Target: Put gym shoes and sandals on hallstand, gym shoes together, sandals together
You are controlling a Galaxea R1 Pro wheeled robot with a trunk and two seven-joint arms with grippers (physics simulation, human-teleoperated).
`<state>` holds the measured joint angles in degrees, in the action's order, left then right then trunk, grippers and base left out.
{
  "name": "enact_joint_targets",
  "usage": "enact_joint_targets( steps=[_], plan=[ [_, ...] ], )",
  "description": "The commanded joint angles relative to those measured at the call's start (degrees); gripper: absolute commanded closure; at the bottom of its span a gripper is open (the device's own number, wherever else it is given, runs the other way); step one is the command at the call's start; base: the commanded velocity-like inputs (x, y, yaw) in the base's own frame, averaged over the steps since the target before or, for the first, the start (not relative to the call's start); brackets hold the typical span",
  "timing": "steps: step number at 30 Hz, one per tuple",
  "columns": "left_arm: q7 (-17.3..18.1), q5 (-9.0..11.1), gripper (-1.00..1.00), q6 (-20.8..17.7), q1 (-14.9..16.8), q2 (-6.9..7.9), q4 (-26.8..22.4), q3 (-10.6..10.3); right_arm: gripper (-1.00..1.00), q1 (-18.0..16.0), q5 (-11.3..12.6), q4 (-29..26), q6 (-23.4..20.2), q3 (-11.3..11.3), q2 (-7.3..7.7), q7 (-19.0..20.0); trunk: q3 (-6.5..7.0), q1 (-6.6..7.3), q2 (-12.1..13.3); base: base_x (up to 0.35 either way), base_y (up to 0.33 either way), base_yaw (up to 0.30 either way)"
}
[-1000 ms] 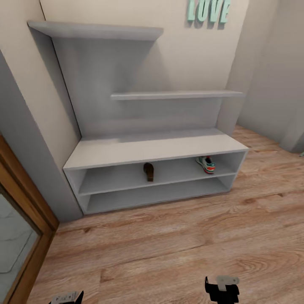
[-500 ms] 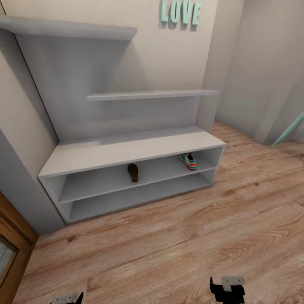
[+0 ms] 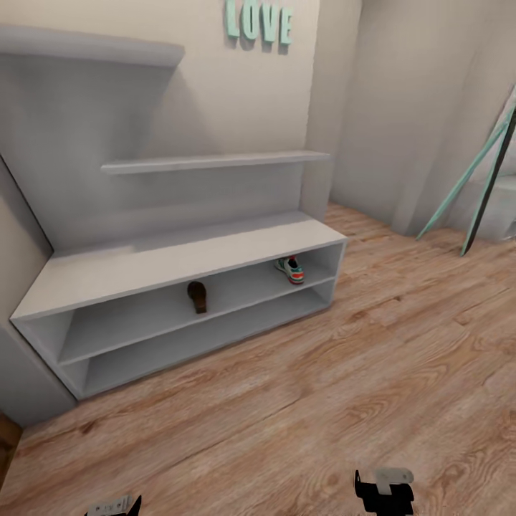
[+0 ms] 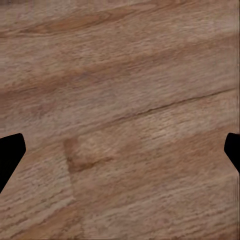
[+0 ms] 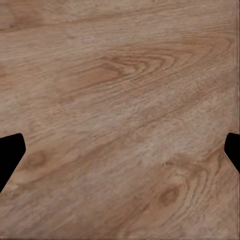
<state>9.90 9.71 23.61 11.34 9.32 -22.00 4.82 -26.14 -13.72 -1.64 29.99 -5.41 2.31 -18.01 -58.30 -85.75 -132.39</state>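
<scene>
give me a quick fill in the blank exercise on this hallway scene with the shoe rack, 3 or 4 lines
1. One brown sandal and one gym shoe sit on the ____ of the two open shelves of the hallstand.
2. The teal letters on the wall spell ____.
3. In its wrist view the left gripper has its fingers spread over bare ____ flooring.
4. Between the sandal and the gym shoe, the one nearer the rack's right end is the ____.

Missing words: upper; LOVE; wood; gym shoe
</scene>
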Motion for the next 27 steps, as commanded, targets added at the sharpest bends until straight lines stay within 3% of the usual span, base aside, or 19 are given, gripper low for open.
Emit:
enact_joint_targets(
  steps=[1, 27],
  plan=[
    [0.6, 0.6, -1.00, 0.0, 0.0, -0.01, 0.0, 0.2, -1.00, -0.1, -0.6, 0.1, 0.2, -0.5, -0.02, -0.2, -0.05, 0.01, 0.0, 0.000, 0.000, -0.290],
    [0.6, 0.4, -1.00, 1.4, 0.0, -0.70, 1.7, 0.1, -1.00, -0.1, -0.5, 0.1, 0.2, -0.5, -0.13, -0.2, -0.05, 0.01, 0.0, 0.000, 0.000, -0.293]
  ],
)
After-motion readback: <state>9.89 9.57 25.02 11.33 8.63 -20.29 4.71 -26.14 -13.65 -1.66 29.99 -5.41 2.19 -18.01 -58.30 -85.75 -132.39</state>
